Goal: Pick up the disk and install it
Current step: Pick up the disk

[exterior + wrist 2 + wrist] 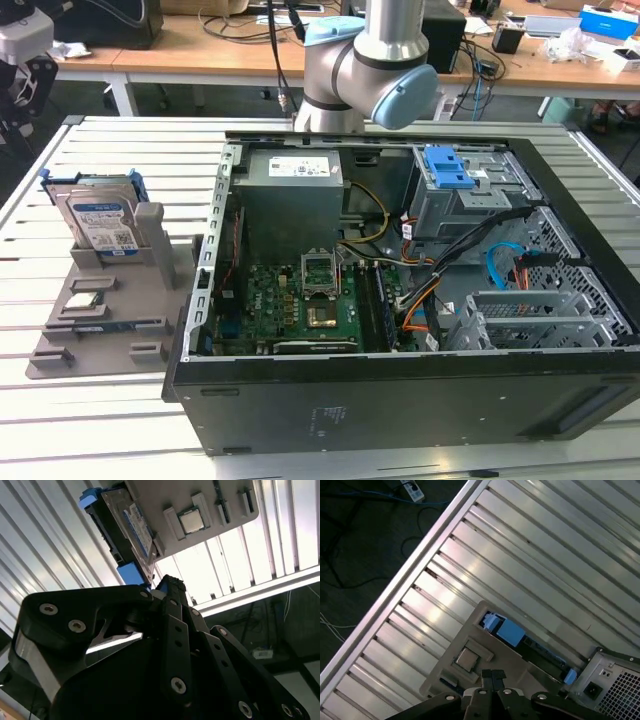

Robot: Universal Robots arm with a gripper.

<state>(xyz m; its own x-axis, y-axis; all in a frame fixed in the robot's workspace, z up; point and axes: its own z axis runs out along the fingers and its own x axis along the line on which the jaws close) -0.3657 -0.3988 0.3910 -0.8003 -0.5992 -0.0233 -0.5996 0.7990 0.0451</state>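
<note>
From here I count one disk, one chip and one grey holder. There is one open computer case and one arm.

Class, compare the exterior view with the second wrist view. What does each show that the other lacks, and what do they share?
Exterior view: the open computer case with its motherboard, and the arm behind it. Second wrist view: the gripper, black and seen close up. Shared: the disk propped in the grey holder, with the processor chip on that same holder.
</note>
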